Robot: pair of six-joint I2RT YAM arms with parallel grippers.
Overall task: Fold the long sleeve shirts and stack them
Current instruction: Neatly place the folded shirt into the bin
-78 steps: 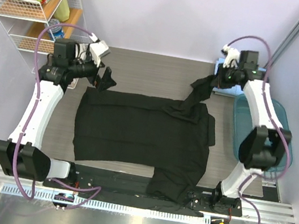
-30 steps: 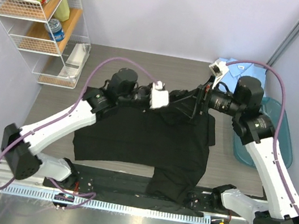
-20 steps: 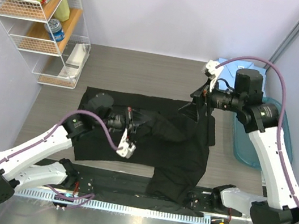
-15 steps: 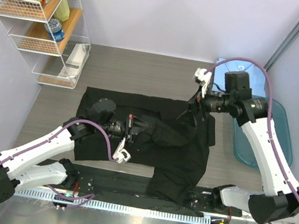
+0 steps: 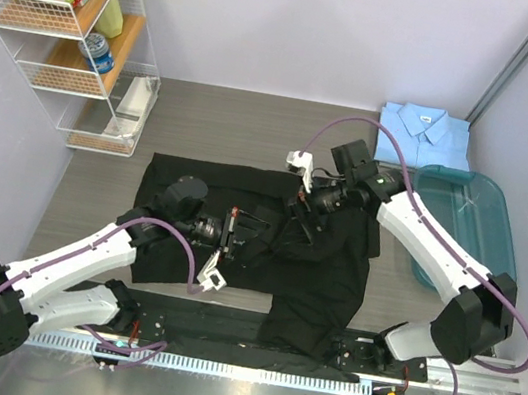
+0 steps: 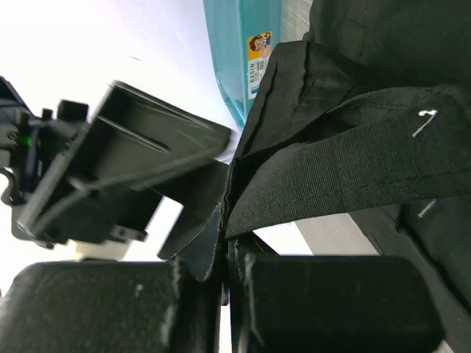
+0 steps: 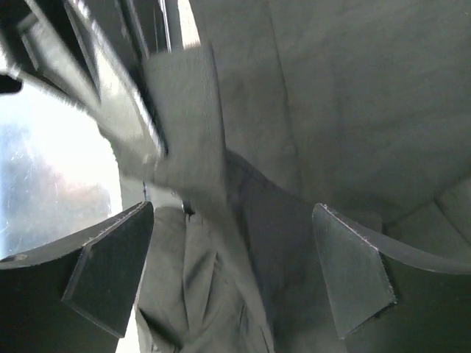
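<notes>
The black long sleeve shirt lies spread flat across the middle of the table. Its sleeve is folded in over the body. My left gripper is high over the shirt's middle, shut on the black sleeve cloth, which runs out from between the closed jaws of the left gripper. My right gripper hovers just to the right of it. In the right wrist view the right gripper is open, with the black shirt below and the sleeve cloth between its fingers. The light blue shirt lies folded at the back right.
A teal plastic tub stands at the right edge, also seen in the left wrist view as the teal tub. A wire shelf with books and a can stands at the back left. A metal rail runs along the near edge.
The left gripper pulled the sleeve from the back middle down over the shirt's body. The right gripper swung left and nearer, ending open beside the left one.
</notes>
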